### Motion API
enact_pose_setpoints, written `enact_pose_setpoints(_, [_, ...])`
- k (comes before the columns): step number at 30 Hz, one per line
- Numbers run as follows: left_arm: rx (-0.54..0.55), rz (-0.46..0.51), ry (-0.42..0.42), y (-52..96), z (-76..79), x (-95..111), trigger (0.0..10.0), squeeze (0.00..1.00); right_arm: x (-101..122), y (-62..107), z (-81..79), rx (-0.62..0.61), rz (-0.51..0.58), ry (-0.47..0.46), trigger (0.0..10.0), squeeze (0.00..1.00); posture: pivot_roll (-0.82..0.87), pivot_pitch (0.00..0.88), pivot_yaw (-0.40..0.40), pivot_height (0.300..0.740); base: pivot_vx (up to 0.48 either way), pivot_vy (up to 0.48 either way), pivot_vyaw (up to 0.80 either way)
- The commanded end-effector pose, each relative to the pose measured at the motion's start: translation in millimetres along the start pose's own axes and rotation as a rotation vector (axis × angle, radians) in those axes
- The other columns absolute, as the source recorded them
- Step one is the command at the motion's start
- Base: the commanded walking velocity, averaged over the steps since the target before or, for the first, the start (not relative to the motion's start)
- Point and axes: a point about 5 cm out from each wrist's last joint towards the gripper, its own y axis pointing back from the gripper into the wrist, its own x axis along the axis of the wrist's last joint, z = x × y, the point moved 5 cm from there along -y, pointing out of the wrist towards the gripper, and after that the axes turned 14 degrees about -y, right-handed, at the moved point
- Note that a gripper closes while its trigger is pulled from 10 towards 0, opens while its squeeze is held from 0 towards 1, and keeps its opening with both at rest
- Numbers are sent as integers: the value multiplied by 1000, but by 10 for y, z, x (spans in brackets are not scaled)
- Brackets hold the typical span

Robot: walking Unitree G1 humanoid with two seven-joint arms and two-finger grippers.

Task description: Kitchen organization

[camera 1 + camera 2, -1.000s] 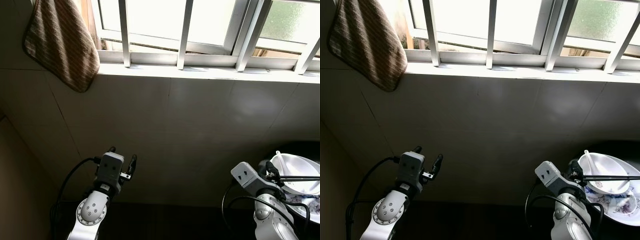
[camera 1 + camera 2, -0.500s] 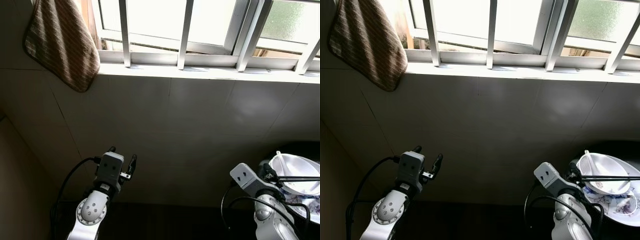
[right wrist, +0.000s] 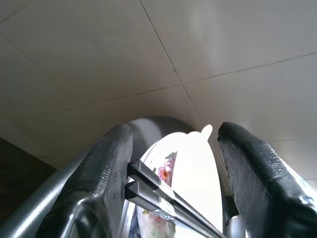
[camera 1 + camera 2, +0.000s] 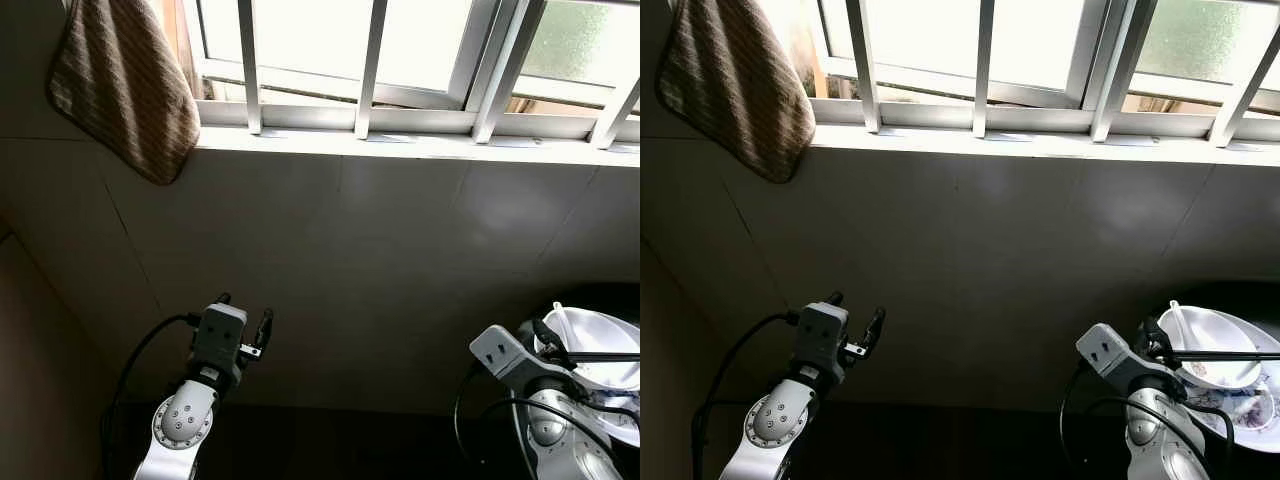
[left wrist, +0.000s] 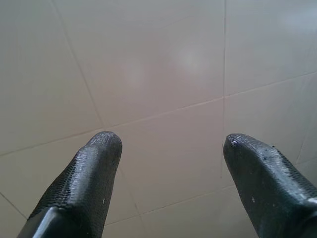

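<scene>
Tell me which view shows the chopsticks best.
The right wrist view: the dark chopsticks run close up beside one finger of the right claw, over the white bowl. Both eye views show them as a thin dark line across the bowl's rim.

No lettering, label, brand or number readable anywhere — only a floral pattern on the bowl (image 3: 171, 168), perhaps hiding a maker's mark too small and glare-washed to tell.
</scene>
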Motion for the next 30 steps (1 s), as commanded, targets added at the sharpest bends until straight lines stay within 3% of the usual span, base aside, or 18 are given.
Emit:
enact_pose_setpoints(1, [-7, -10, 0, -16, 1, -18, 10000, 0, -88, -27, 32, 12, -25, -18, 10000, 0, 9, 0, -38, 740, 0, 0, 0])
enact_pose_setpoints(14, [-7, -13, -2, -11, -20, -29, 10000, 0, -232, 9, -60, 86, -56, -26, 10000, 0, 9, 0, -30, 740, 0, 0, 0])
enact_pose_setpoints(28, [-5, -14, 0, -17, -24, -28, 10000, 0, -230, -102, -5, 123, 24, -23, 10000, 0, 12, 0, -31, 740, 0, 0, 0])
enact_pose_setpoints(30, [-4, -14, -1, -16, -25, -28, 10000, 0, -207, -157, 61, 112, 47, -17, 10000, 0, 11, 0, -31, 740, 0, 0, 0])
